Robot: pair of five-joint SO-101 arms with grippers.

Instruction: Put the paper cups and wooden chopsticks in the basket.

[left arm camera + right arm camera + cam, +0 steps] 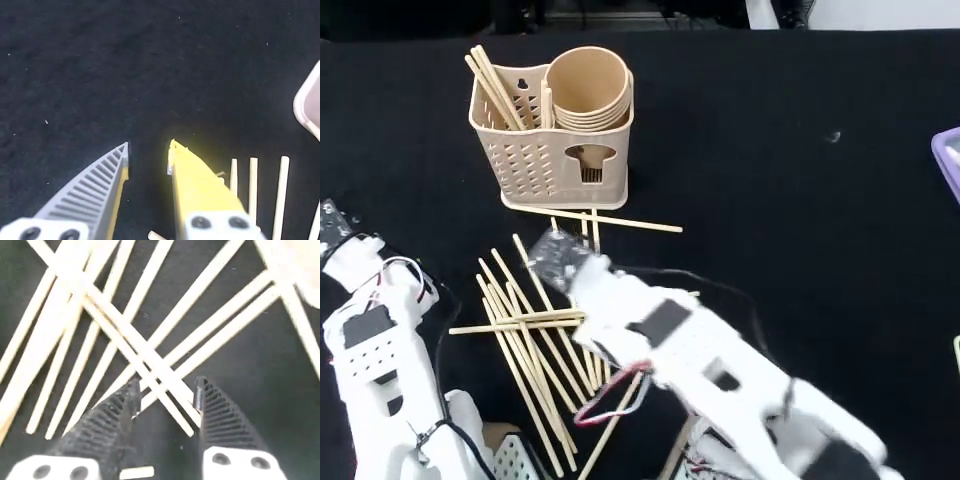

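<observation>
Paper cups stand stacked in the basket at upper left, and below it the right fingers are spread over loose chopsticks on the black bench, left fingers spread near them.

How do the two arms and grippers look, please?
Both arms are white blocky segments with black panels. The right arm carries a red cable loop; thin wires run along the left arm. The left gripper has one grey ribbed finger and one yellow; the right gripper has two black ribbed fingers.
</observation>
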